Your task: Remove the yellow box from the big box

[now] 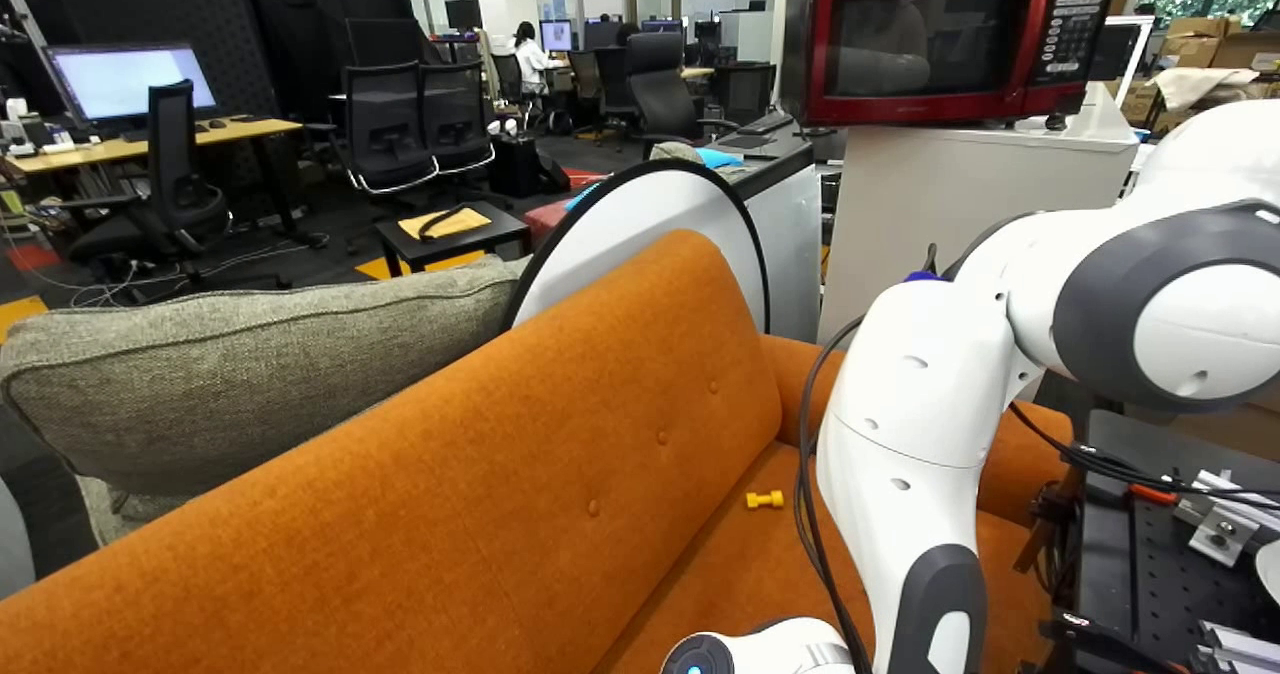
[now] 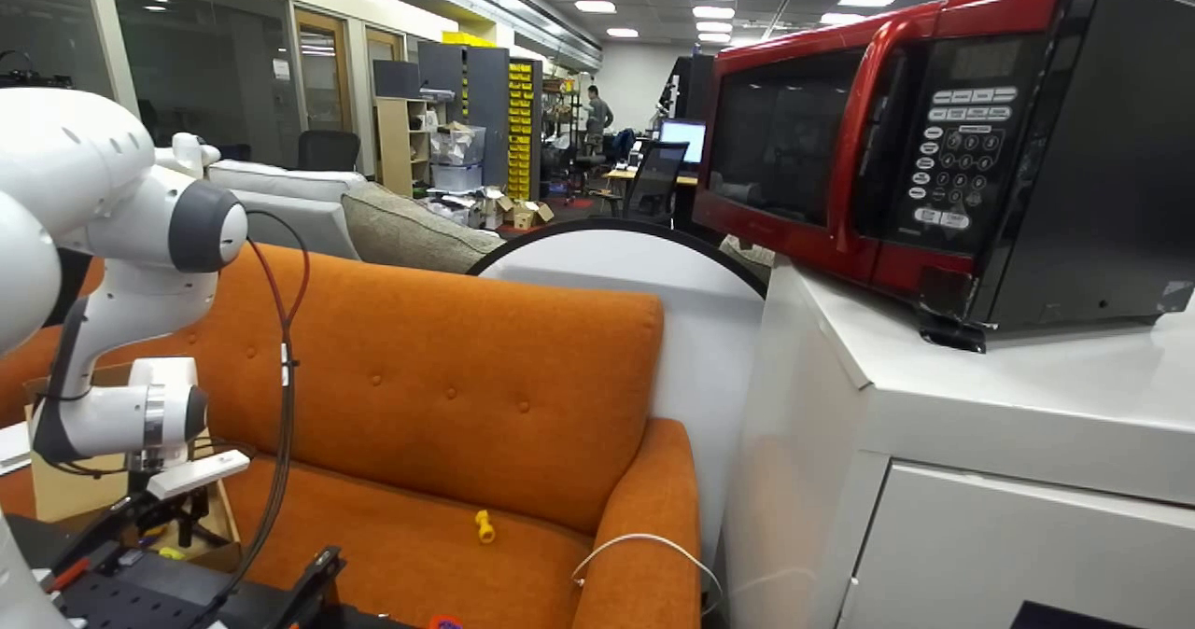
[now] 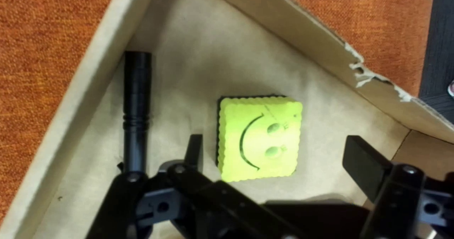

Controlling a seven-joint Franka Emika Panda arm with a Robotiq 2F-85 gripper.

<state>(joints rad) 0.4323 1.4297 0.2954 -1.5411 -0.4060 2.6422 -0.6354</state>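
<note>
The yellow box (image 3: 262, 139) is a yellow-green block with scalloped edges and a smiling face. It lies inside the big box, an open cardboard box with a torn rim (image 3: 88, 79). My gripper (image 3: 273, 150) is open above it. In the wrist view one finger is left of the yellow box and the other is farther off to its right, with gaps on both sides. In an exterior view the big box (image 2: 70, 489) sits on the sofa, with the gripper (image 2: 191, 528) low over it and a yellow-green patch of the yellow box (image 2: 171, 552) showing.
A black flashlight-like cylinder (image 3: 136, 107) lies in the big box along its left wall. The orange sofa (image 2: 420, 536) bears a small yellow dumbbell-shaped piece (image 2: 485, 526). A black perforated table (image 1: 1170, 564) stands beside the sofa. Black cables (image 2: 283, 424) hang from the arm.
</note>
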